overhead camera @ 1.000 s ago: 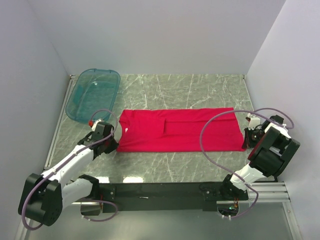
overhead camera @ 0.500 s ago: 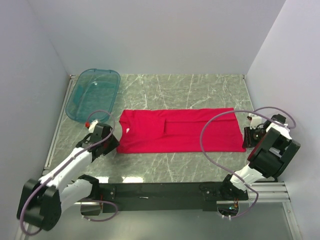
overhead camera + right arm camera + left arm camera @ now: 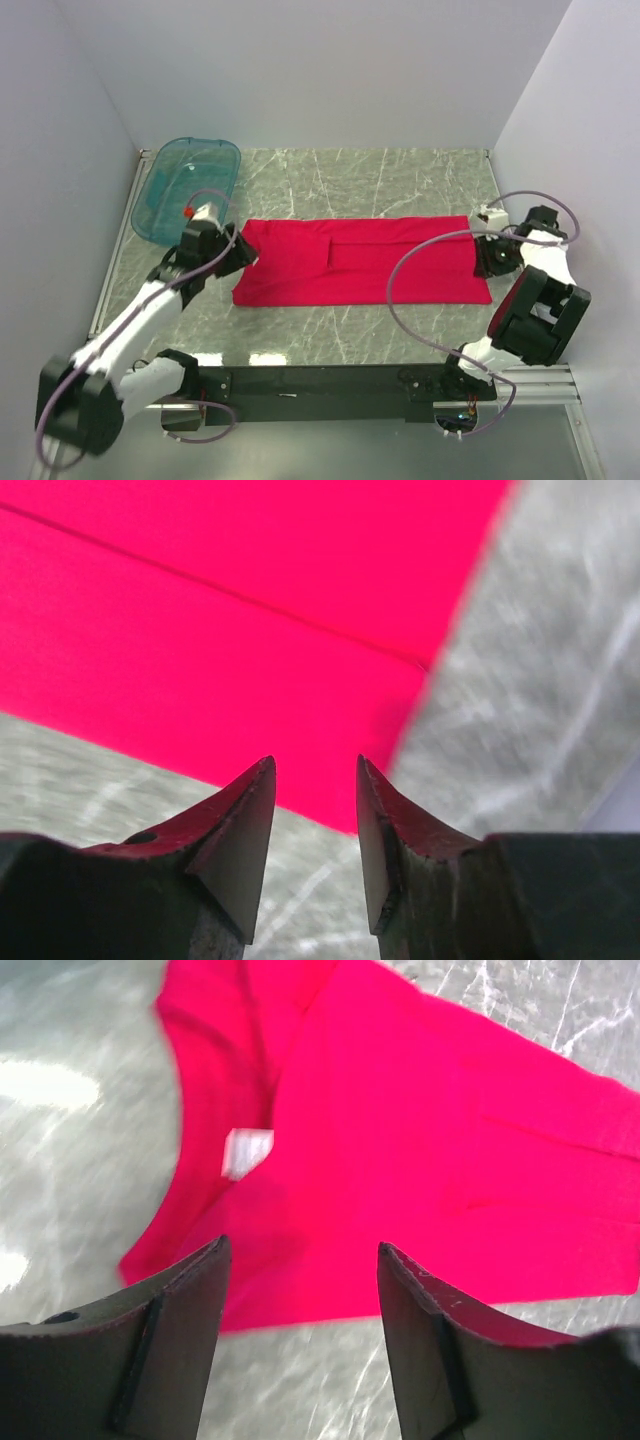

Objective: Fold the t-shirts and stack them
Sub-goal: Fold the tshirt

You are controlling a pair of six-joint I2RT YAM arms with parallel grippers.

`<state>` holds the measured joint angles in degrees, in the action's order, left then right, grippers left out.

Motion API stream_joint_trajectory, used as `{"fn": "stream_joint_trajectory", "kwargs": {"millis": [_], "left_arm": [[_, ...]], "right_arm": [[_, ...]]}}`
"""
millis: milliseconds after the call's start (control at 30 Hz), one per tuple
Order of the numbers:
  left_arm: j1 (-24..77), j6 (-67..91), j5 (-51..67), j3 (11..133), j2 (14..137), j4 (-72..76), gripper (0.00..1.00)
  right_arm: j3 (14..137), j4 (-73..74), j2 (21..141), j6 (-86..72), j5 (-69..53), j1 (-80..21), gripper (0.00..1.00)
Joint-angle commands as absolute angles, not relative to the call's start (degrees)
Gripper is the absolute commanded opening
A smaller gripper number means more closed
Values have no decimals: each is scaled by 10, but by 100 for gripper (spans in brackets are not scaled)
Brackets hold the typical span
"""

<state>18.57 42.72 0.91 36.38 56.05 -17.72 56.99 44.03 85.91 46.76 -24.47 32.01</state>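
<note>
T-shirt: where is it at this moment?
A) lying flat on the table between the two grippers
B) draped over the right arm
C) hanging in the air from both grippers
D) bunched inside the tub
A: the t-shirt lies flat on the table, with the open left gripper at its left end and the open right gripper at its right end, neither holding it.

2 strips of bare table (image 3: 400, 180) lie open, beyond the t-shirt (image 3: 360, 262) and before it. The teal tub (image 3: 187, 188) blocks the far-left corner.
</note>
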Motion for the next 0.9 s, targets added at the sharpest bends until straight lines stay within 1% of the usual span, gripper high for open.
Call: {"fn": "stream_joint_trajectory", "kwargs": {"millis": [0,100,133,233,300,333,400,433,567,633,700,767,867], "left_arm": [[185,388,41,432,653,-94,63],[185,393,17,486,791,-73,58],[185,396,7,499,815,-70,56],[186,398,1,541,885,-69,55],[186,396,-26,571,928,-78,53],[186,393,-32,595,941,-95,51],[186,389,-47,614,973,-112,51],[186,387,-61,626,980,-120,49],[186,374,-81,637,999,-124,48],[186,374,-86,643,1008,-126,44],[186,386,-104,656,1028,-147,42],[186,395,-109,678,1046,-166,41],[189,393,-110,682,1056,-164,40]], "right_arm": [[580,456,795,461,-313,289,46],[584,472,766,457,-383,254,47],[582,473,757,454,-399,234,47],[570,465,730,439,-436,189,47],[564,450,719,421,-446,174,47],[561,444,717,415,-454,168,47],[559,432,718,401,-465,160,47],[560,432,722,401,-468,159,47],[558,435,733,404,-473,158,47],[550,431,731,404,-473,158,47],[548,430,730,404,-475,159,47],[548,432,730,403,-475,158,47],[548,432,730,405,-475,158,47]]}}
